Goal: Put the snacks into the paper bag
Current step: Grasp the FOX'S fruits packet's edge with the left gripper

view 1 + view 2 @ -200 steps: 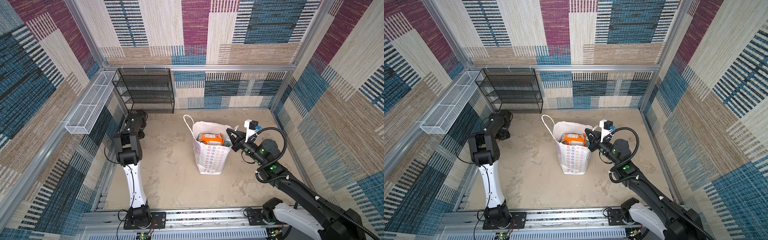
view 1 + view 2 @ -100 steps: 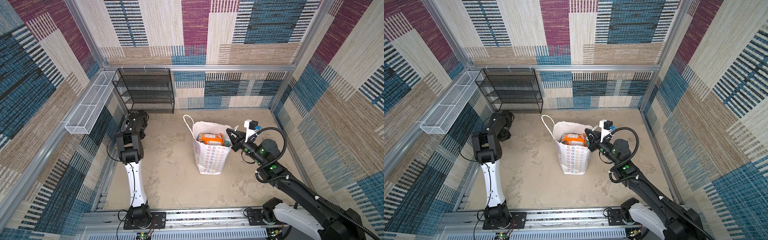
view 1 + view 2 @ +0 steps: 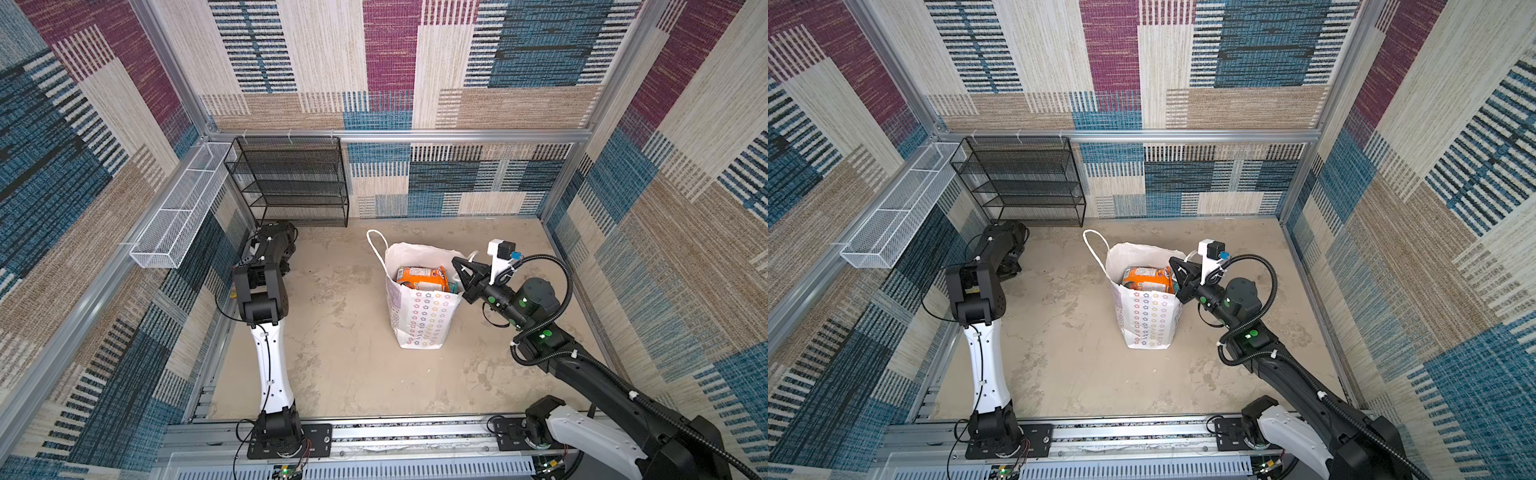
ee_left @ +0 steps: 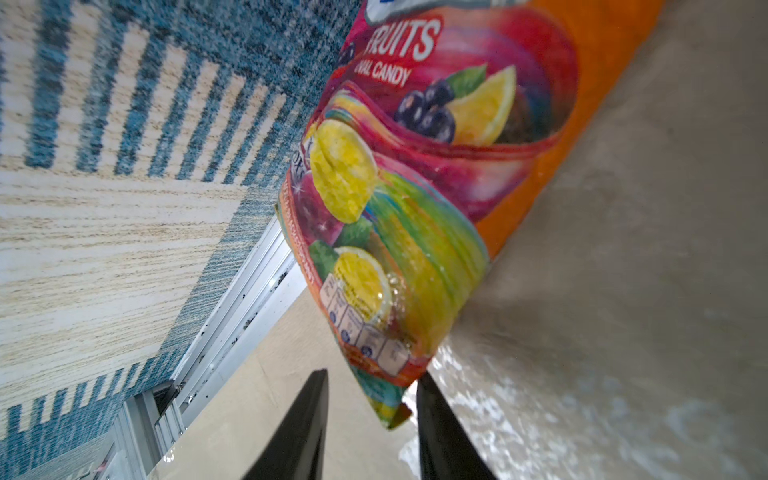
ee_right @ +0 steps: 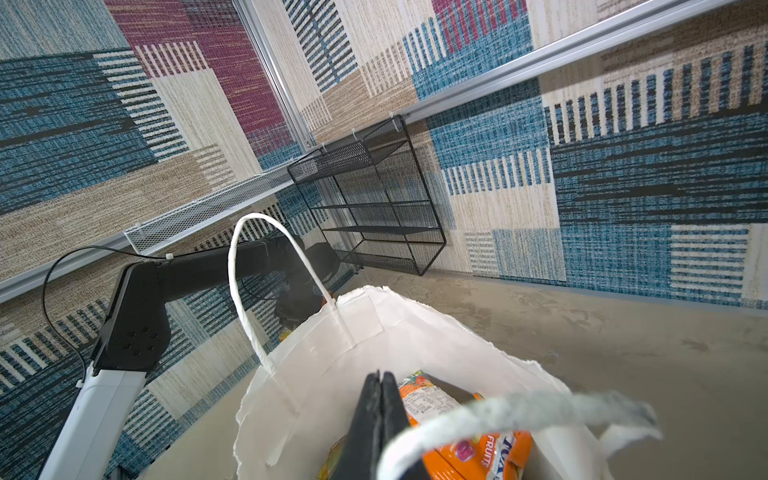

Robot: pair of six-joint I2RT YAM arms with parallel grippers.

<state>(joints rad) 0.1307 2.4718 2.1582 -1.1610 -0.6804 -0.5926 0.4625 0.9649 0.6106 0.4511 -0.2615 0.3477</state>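
Between fingers [image 4: 307, 415] of L gripper [image 4: 372, 374], part spread: bottom corner of pink-yellow "FRUITS" pouch [image 4: 415, 187], against one finger, gap to the other, not clamped. Pouch down on floor [image 4: 644, 249] near patterned wall. R gripper [image 5: 379, 374] pressed together at near rim of paper bag [image 5: 332, 374], over its mouth; whether paper caught, can't tell. Blurred cord handle [image 5: 519, 411] just beside. Bag [image 3: 419, 320] [image 3: 1148, 320] upright mid-floor in both top views, orange pouch [image 3: 419, 276] inside.

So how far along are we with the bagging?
Done: at least one orange pouch sits in the paper bag. In hand: left gripper, jaws open, straddles a fruit candy pouch corner; right gripper, shut, is at the bag's rim. Left: grip, carry, drop that pouch.
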